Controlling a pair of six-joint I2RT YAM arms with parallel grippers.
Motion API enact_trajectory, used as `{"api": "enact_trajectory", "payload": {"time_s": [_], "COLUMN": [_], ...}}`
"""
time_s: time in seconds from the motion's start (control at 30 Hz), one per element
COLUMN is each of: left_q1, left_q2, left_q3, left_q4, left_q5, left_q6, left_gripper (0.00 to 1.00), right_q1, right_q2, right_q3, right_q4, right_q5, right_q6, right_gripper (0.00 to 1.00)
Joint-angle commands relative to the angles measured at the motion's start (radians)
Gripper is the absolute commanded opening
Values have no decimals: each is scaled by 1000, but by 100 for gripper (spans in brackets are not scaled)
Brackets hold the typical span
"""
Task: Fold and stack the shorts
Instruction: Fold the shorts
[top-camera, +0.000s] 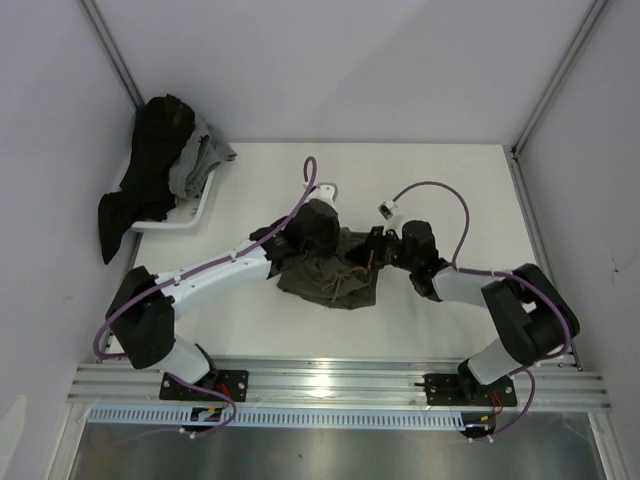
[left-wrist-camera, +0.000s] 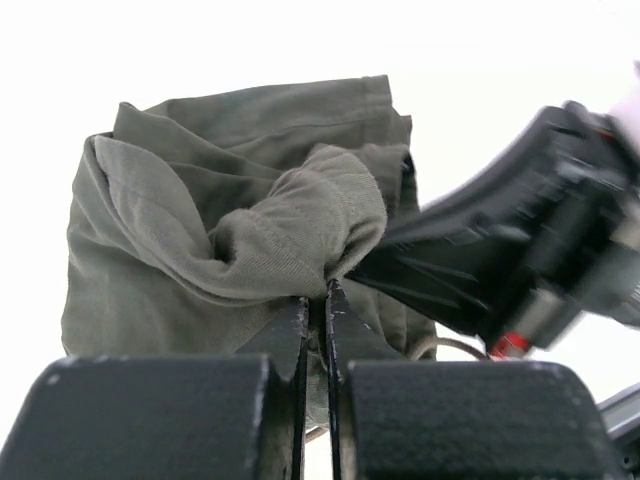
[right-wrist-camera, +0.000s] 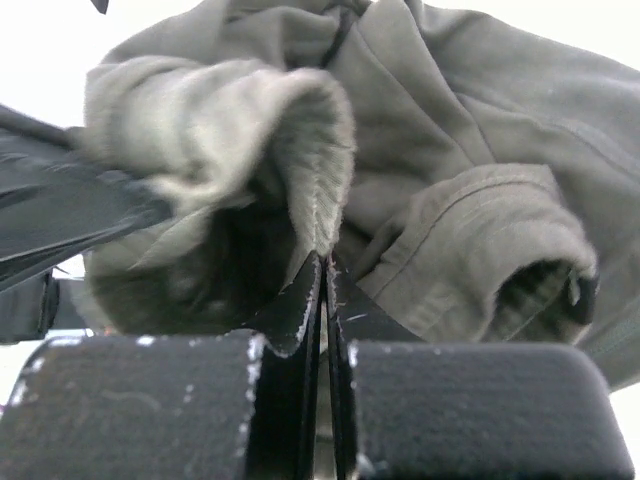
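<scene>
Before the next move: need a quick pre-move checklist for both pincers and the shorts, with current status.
1. Left pincer shut on a fold of the shorts: ok.
2. Right pincer shut on a fold of the fabric: ok.
3. Shorts spread flat on the table: not ok, they are bunched up between the two arms.
4. Clearance between the pincers: not ok, the two grips sit close together, so pull apart with care.
5. Drawstring free of the fingers: cannot tell.
6. Number of layers in each grip: cannot tell.

White tray (top-camera: 192, 222) of dark clothes (top-camera: 150, 165)
</scene>
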Motion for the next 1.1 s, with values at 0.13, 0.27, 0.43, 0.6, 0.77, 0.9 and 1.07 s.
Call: {"api": "enact_trajectory", "payload": {"time_s": [0.13, 0.27, 0.43, 0.6, 0.77, 0.9, 1.07], "left_q1": [-8, -11, -26, -41, -51, -51, -52], "left_q2": [47, 78, 85, 84, 38, -10, -30], "left_q3": [20, -3, -18, -21, -58, -89, -89], "left_q4": [79, 132, 183, 214, 260, 286, 306], "left_q5": [-46, -37, -25, -11, 36, 107, 191], "left_q6": [-26, -33, -43, -40, -17, 2, -20], "left_gripper": [0, 2, 3, 3, 3, 8, 24], "right_q1": [85, 136, 173, 194, 194, 199, 231], "right_q2": [-235, -306, -341, -271, -186, -209, -238], "right_q3": [-96, -176, -319, -345, -308, -264, -245], "right_q4": [-123, -134, -94, -102, 12, 6, -83], "right_q5": [303, 489, 650, 681, 592, 543, 638], "right_q6": [104, 164, 312, 370, 293, 264, 303], "right_gripper": [0, 0, 0, 0, 0, 0, 0]}}
